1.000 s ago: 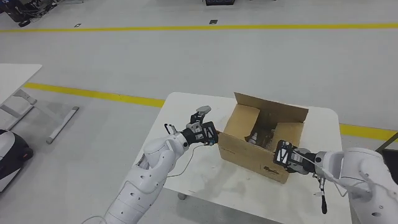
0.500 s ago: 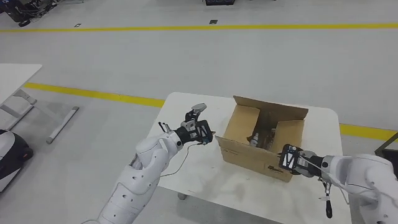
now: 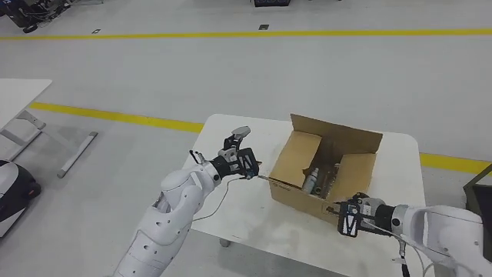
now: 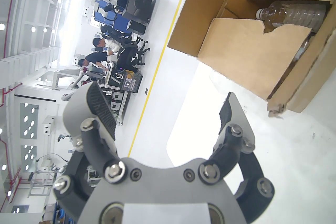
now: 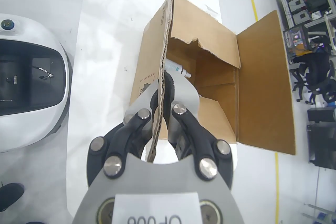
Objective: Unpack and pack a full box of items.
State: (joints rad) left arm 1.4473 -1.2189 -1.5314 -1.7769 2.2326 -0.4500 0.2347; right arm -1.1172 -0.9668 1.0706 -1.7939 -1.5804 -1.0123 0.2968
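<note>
Spotting the cardboard box (image 3: 327, 165) open on the white table (image 3: 238, 132), clear bottle (image 4: 291, 15) lying inside. Pinching its near flap tight between right gripper (image 5: 162, 89) fingers. Hovering just beside its left corner with left gripper (image 4: 160, 104), 2 fingers spread, empty.

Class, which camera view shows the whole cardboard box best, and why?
The top view: the cardboard box sits whole on the table, flaps open. The right wrist view is closer, but the flap pinched in the right claw cuts across it. The left wrist view shows one corner, with a bottle inside.
</note>
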